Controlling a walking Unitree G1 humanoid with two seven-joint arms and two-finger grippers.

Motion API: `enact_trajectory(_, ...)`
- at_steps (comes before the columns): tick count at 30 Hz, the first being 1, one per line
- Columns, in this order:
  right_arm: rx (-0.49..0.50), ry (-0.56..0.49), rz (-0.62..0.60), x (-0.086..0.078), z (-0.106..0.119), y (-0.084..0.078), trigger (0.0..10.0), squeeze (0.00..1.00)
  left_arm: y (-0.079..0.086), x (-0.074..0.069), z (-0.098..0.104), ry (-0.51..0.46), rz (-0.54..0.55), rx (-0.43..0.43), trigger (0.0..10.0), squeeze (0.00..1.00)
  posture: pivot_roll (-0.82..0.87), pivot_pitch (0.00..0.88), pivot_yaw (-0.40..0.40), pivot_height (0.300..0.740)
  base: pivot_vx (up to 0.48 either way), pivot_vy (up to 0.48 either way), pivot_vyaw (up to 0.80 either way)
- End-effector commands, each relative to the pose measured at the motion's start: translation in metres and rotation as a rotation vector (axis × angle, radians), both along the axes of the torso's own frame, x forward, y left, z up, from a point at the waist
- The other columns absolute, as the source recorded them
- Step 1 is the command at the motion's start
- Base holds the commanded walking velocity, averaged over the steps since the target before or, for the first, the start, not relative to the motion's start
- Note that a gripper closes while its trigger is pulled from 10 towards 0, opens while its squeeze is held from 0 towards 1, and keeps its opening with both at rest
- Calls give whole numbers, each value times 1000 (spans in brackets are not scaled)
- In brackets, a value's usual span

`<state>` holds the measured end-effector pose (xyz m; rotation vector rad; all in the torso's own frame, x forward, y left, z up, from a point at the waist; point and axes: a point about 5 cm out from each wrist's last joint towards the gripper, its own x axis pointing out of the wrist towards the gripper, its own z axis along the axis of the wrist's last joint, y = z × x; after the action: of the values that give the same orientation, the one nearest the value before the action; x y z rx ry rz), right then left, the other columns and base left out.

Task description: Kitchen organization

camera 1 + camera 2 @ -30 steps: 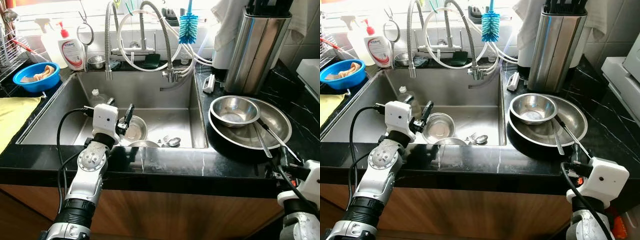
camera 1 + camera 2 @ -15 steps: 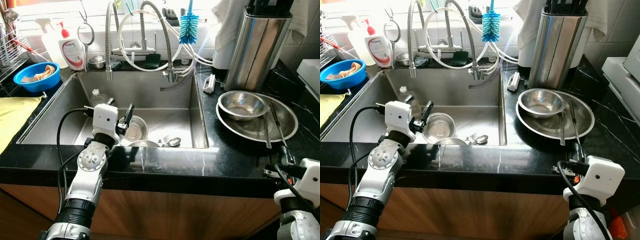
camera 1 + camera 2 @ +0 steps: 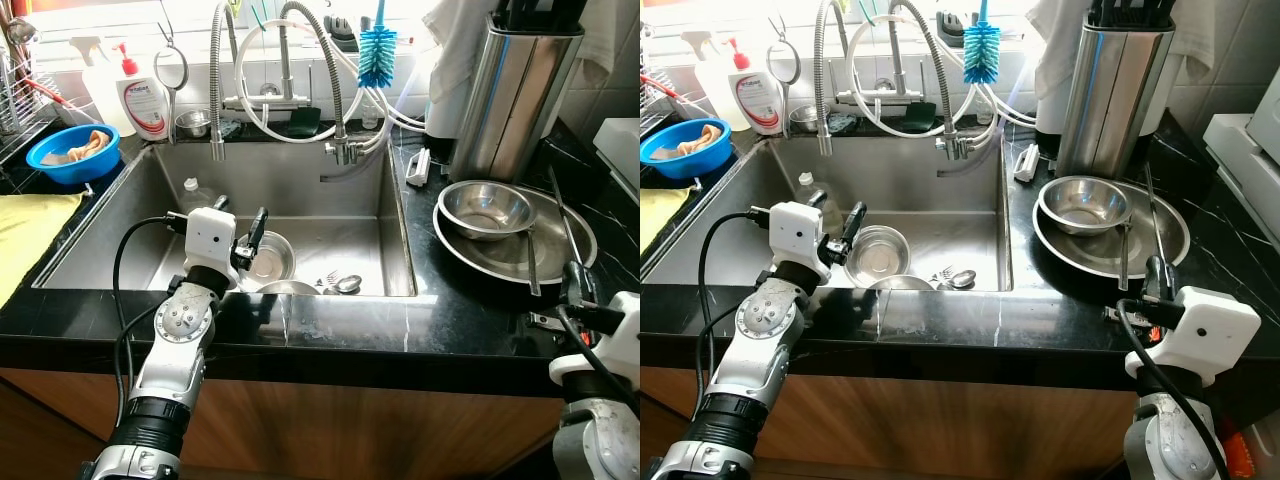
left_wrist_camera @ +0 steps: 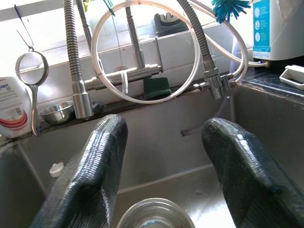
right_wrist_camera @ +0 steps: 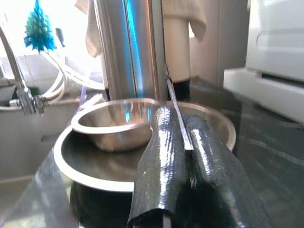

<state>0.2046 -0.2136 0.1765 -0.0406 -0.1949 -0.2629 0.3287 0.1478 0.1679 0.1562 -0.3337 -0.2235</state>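
Observation:
My right gripper is shut on a thin metal utensil at the front right counter edge, holding it tilted up over the wide steel bowl. A smaller steel bowl sits inside the wide one, and a second utensil lies across its rim. My left gripper hangs open over the sink, high above a small steel bowl on the sink floor, with nothing between its fingers.
Cutlery lies on the sink floor. Faucet hoses and a blue brush hang at the back. A tall steel canister stands behind the bowls. At the left are a blue bowl, a soap bottle and a yellow cloth.
The stacked bowls slid right and back on the counter. My right gripper rose with one utensil, which went from lying in the wide bowl to tilting up. The left arm stayed still.

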Motion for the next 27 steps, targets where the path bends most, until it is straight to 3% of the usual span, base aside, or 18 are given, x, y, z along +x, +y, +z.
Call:
enact_trajectory(1,-35,-55,10,1,15,4,10000,0,3,-1,2,-14,9,24,10000,0,-97,0,70,740,0,0,0)
enact_trajectory(4,-46,-66,21,3,19,6,10000,0,3,-1,2,-14,9,23,10000,0,-97,0,70,740,0,0,0)
enact_trajectory(5,-110,-68,188,15,27,25,10000,0,2,0,3,-16,7,18,10000,0,-114,0,78,740,0,0,0)
enact_trajectory(6,-110,-68,188,15,27,25,10000,0,2,0,3,-16,7,18,10000,0,-114,0,78,740,0,0,0)
enact_trajectory(8,-178,-68,317,24,32,40,10000,0,0,1,3,-16,4,13,10000,0,-116,0,76,740,0,0,0)
enact_trajectory(10,-168,-110,382,36,43,50,10000,0,-1,0,3,-14,10,5,10000,0,-117,0,74,740,0,0,0)
enact_trajectory(16,-181,-118,495,45,49,63,10000,0,-1,0,2,-12,12,6,10000,0,-116,0,73,740,0,0,0)
enact_trajectory(20,-196,-48,539,56,44,69,10000,0,1,1,2,-13,18,7,10000,0,-111,0,70,740,0,0,0)
enact_trajectory(22,-127,-36,652,61,44,80,10000,0,3,2,3,-15,27,12,10000,0,-108,0,72,740,0,0,0)
enact_trajectory(27,-158,7,738,64,40,89,10000,0,4,2,4,-18,32,12,10000,0,-104,0,70,740,0,0,0)
